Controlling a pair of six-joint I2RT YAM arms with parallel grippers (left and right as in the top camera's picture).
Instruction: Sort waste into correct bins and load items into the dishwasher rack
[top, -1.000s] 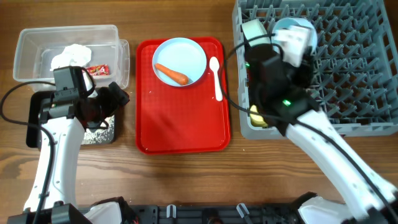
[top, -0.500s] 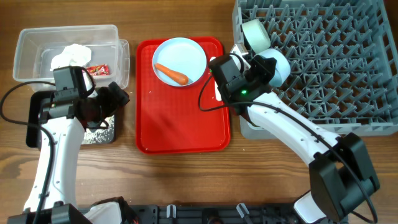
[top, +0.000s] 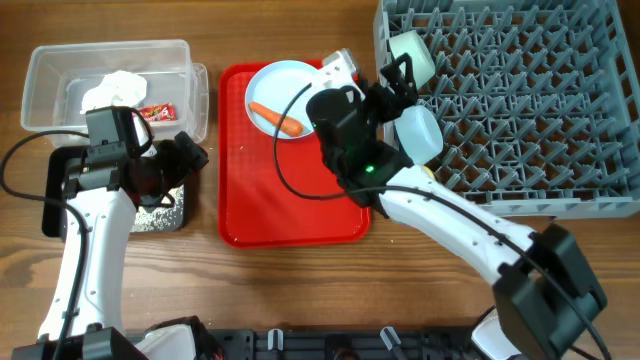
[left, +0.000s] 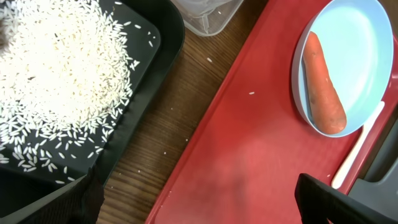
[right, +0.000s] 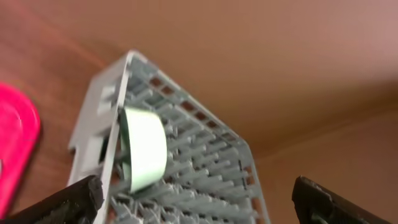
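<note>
An orange carrot piece (top: 277, 119) lies on the pale blue plate (top: 300, 80) on the red serving tray (top: 290, 200). My right gripper (top: 398, 80) hovers open and empty between the tray and the dishwasher rack (top: 540, 100). A pale green bowl (right: 144, 149) and a pale blue bowl (top: 420, 135) stand on edge in the rack's left side. My left gripper (left: 199, 205) is open over the gap between the black tray (left: 165, 37) of rice (left: 56, 81) and the red tray. The white spoon (left: 360, 146) lies beside the plate.
The clear tub (top: 110, 55) at the back left holds crumpled white paper (top: 115, 90) and a red-and-white wrapper (top: 157, 113). The right arm (top: 440, 205) stretches across the red tray's right edge. Bare wood lies along the table's front.
The right arm has swung left from the rack to above the red tray, and its gripper has opened. The pale blue bowl it carried now rests in the rack. The left arm has not moved.
</note>
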